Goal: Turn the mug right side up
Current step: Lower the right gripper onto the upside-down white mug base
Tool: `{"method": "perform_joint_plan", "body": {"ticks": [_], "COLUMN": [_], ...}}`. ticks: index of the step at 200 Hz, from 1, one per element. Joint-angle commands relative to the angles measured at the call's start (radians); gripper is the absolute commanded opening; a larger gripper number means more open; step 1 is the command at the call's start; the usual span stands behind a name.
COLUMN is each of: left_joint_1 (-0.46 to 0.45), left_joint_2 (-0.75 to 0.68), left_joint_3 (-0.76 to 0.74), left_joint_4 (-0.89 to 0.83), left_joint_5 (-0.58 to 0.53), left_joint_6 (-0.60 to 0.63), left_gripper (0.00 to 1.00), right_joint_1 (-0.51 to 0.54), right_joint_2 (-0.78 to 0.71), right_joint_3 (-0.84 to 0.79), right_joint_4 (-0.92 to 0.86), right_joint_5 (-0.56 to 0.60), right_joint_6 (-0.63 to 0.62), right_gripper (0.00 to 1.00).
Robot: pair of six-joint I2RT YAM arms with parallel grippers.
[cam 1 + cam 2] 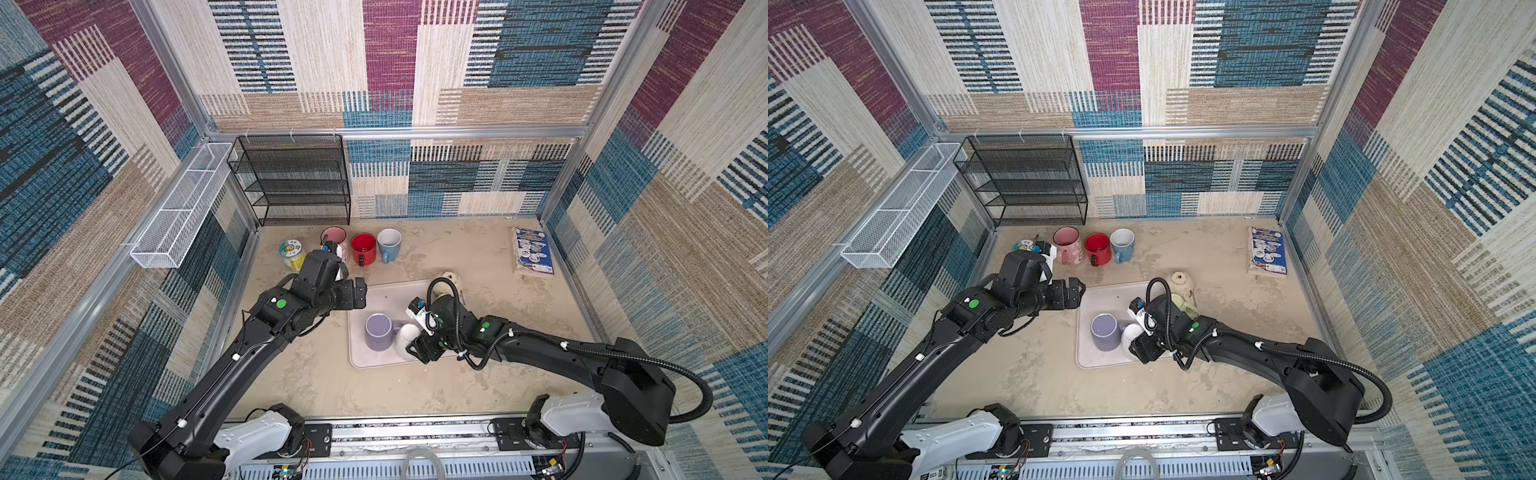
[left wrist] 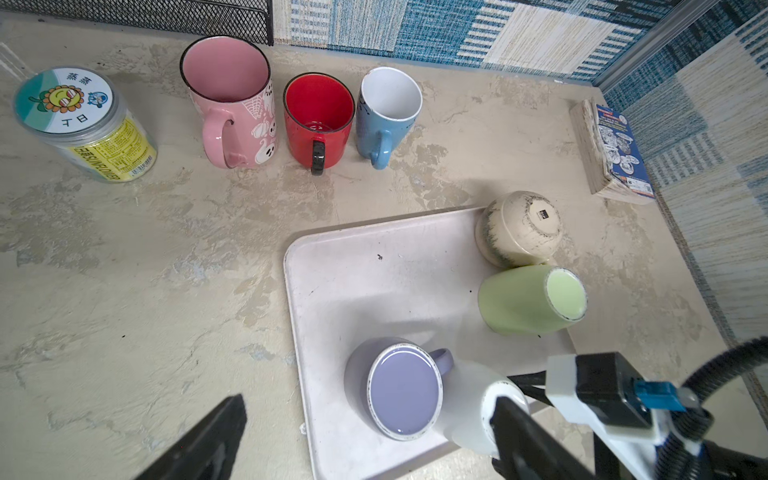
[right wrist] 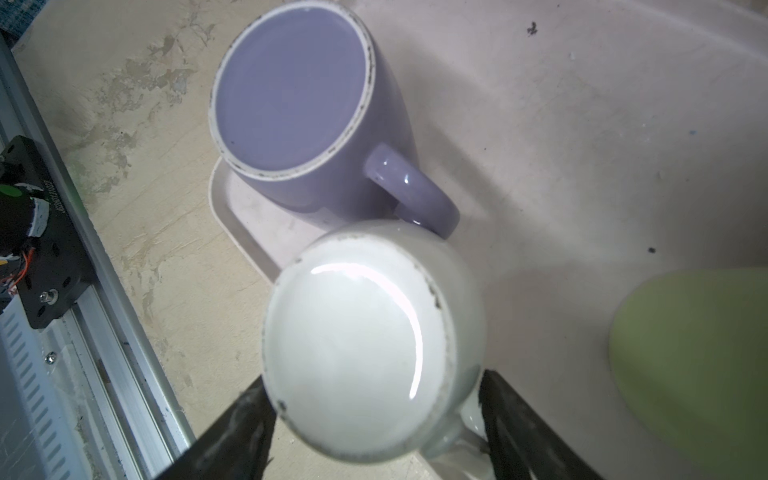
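Note:
A white mug (image 3: 357,353) stands bottom up at the front of the pale tray (image 1: 386,295), also seen in both top views (image 1: 409,334) (image 1: 1133,334). My right gripper (image 3: 374,436) straddles it from the right, one dark finger on each side of its body and the handle by one finger; the jaws look open, close to the sides. A purple mug (image 1: 379,332) stands bottom up right beside it. Also bottom up are a green mug (image 2: 528,299) and a cream mug (image 2: 519,228). My left gripper (image 1: 360,293) hangs open and empty over the tray's far left corner.
Upright pink (image 1: 334,239), red (image 1: 363,247) and blue (image 1: 389,243) mugs line the back, with a lidded jar (image 1: 293,253) to their left. A black mesh rack (image 1: 291,183) and a white wire basket (image 1: 178,208) sit at back left. A book (image 1: 534,249) lies far right.

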Motion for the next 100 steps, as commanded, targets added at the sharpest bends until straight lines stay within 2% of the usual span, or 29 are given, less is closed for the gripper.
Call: {"method": "perform_joint_plan", "body": {"ticks": [1,100], "left_joint_1": [0.002,0.003], "left_joint_2": [-0.004,-0.015], "left_joint_3": [-0.005,-0.039], "left_joint_4": [0.025,0.037], "left_joint_5": [-0.020,-0.022], "left_joint_6": [0.028,0.028], "left_gripper": [0.97,0.97], "right_joint_1": [0.005,0.014], "right_joint_2": [0.009,0.066], "right_joint_3": [0.007,0.058], "right_joint_4": [0.009,0.004], "right_joint_5": [0.029,0.070], "right_joint_6": [-0.012,-0.005], "right_gripper": [0.74,0.51]}}
